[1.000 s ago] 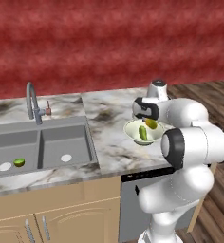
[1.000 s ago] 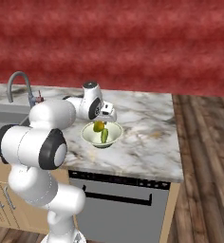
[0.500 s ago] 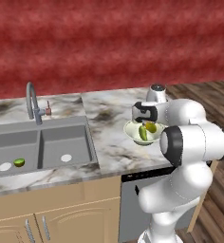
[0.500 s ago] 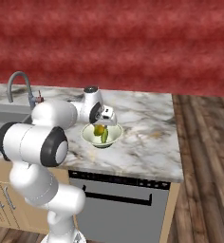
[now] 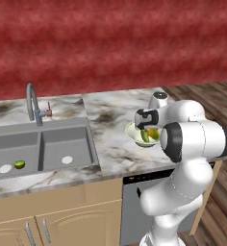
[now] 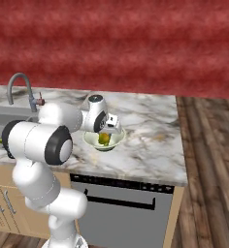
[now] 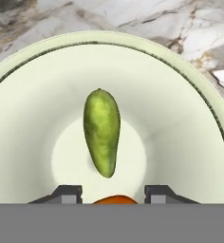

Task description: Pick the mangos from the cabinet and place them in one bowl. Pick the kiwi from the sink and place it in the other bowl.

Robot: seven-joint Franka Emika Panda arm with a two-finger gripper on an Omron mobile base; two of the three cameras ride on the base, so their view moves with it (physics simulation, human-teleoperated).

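So my tool sits low over the deep cream-white bowl on the marble table, fingers snug around the yellow-orange mango. The long green mango lies inside. The tiny green kiwi waits in the grey sink.

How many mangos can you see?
2. The green mango lies in the middle of the cream bowl. The yellow-orange mango is over the same bowl, between the tips of the gripper.
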